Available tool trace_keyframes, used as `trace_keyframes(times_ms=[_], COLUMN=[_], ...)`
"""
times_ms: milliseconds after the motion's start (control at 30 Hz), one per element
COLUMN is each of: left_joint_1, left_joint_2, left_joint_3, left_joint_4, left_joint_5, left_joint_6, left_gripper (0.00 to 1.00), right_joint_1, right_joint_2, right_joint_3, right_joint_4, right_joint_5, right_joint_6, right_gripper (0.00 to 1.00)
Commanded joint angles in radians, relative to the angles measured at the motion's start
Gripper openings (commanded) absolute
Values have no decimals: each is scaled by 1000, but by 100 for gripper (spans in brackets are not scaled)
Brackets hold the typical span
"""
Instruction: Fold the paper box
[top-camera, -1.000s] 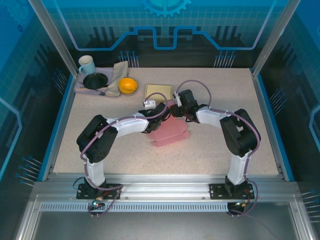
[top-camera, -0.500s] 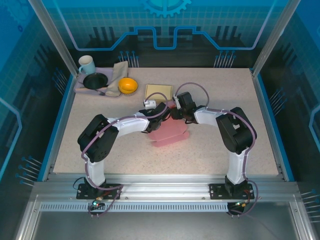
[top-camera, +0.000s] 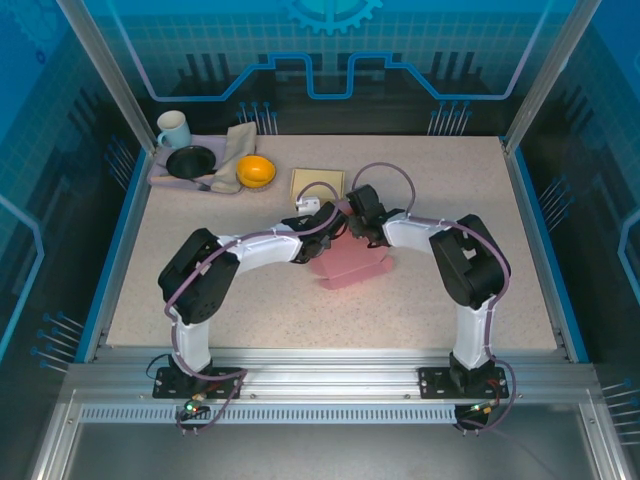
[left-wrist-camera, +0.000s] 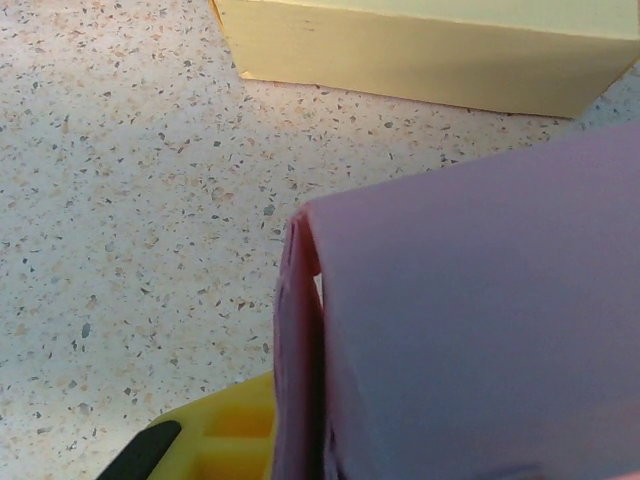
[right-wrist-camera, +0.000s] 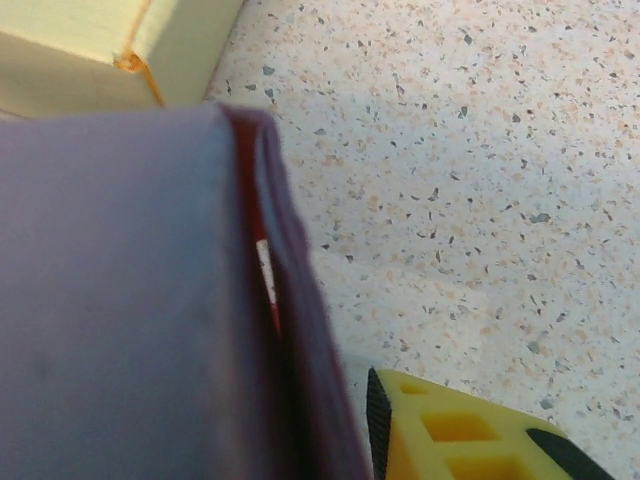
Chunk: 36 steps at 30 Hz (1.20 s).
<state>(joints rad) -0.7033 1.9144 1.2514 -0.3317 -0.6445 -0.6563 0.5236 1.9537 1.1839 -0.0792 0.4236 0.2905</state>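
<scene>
The paper box (top-camera: 350, 266) sits near the middle of the tabletop (top-camera: 450, 190). At its 12 o'clock lies a flat closed box (top-camera: 318, 183), near it but apart. The left gripper (top-camera: 328, 228) and right gripper (top-camera: 350, 228) meet side by side at the paper box's far edge, the left toward 11 o'clock.

A tray (top-camera: 158, 178) lies in the tabletop's 10 o'clock corner. On it stands a mug (top-camera: 173, 128) at the far left, with a dish (top-camera: 190, 161) before it and a folded cloth (top-camera: 236, 148) at the dish's 3 o'clock. A bowl (top-camera: 256, 171) rests at the tray's right end, at 9 o'clock of the flat box.
</scene>
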Motion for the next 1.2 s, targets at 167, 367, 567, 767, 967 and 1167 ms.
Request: trace_keyframes(times_ms=[167, 367, 567, 767, 967, 1167], left_joint_1=[22, 21, 21, 18, 14, 10], left_joint_2=[21, 21, 9, -42, -72, -73], left_joint_3=[3, -4, -36, -135, -222, -246], left_joint_4=[-147, -134, -63, 109, 270, 327], left_joint_5=[-98, -122, -147, -157, -170, -169], left_joint_6=[-11, -1, 40, 105, 172, 206], left_gripper=[13, 13, 13, 13, 14, 14], right_joint_1=[-43, -42, -54, -114, -139, -129], right_joint_2=[-117, -244, -390, -411, -306, -229], right_joint_3=[-97, -165, -223, -116, 9, 40], right_joint_4=[110, 149, 76, -96, -177, -142], right_joint_5=[-202, -416, -488, -547, -626, -682], right_joint_6=[10, 7, -3, 55, 108, 153], right_gripper=[43, 49, 50, 49, 45, 41])
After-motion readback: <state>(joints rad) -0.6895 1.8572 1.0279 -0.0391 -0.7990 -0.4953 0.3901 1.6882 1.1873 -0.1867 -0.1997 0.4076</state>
